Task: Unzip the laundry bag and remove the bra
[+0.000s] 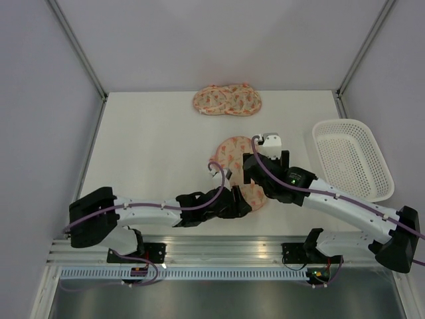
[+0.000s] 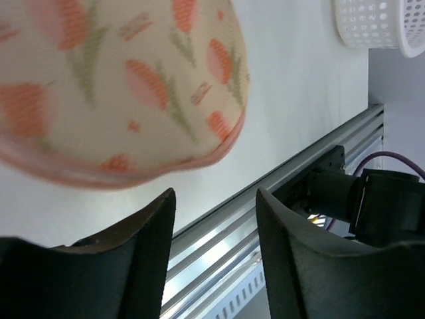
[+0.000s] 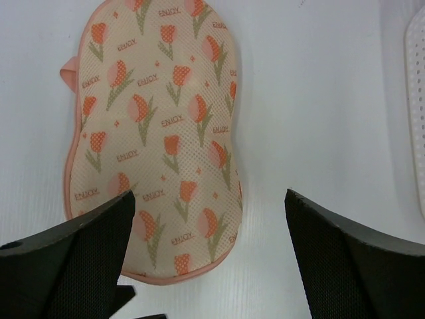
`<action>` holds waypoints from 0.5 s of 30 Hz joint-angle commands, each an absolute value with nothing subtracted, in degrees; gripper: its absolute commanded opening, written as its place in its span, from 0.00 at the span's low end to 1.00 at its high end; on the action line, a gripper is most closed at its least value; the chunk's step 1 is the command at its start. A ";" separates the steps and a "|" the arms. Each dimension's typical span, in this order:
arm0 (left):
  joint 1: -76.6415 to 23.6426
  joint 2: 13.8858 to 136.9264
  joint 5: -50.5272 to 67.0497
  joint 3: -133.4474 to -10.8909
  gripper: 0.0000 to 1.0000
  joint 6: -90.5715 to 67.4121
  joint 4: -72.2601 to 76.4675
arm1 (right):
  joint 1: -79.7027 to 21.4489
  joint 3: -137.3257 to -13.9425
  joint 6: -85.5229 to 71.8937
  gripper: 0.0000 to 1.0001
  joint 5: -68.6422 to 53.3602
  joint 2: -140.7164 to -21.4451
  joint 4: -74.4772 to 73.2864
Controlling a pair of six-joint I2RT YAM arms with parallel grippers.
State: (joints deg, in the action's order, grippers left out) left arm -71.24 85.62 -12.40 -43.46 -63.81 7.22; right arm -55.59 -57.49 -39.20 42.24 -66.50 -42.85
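The laundry bag [image 1: 232,154] lies flat in the middle of the table, cream-pink with an orange flower print and pink trim, and looks zipped shut. My right gripper [image 1: 251,171] hovers open over it; in the right wrist view the bag [image 3: 163,133] lies between and beyond the wide-open gripper [image 3: 209,193]. My left gripper [image 1: 240,199] is at the bag's near lobe. In the left wrist view it [image 2: 216,193] is open and empty, with the bag's edge [image 2: 126,86] just above the fingertips. The bra is hidden.
A twin printed pouch [image 1: 227,101] lies at the back of the table. A white lattice basket [image 1: 352,159] stands at the right, also in the left wrist view [image 2: 378,23]. The aluminium rail [image 1: 219,249] runs along the near edge.
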 commanded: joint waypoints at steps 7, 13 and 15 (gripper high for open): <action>-74.62 58.84 -30.75 -29.72 0.62 -71.10 -4.03 | -52.65 -60.03 -27.61 0.98 29.73 -71.88 -32.18; -74.79 48.62 -36.73 -25.40 0.65 -73.21 -10.63 | -52.03 -64.06 -24.17 0.95 18.64 -84.80 -26.19; -74.71 47.12 -38.14 -25.22 0.66 -73.65 -11.95 | -52.03 -66.44 -23.03 0.89 16.10 -89.27 -25.49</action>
State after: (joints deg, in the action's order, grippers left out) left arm -74.39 49.41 -32.64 -25.76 -70.78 -7.68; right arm -52.16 -62.41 -26.55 23.09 -84.68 -29.87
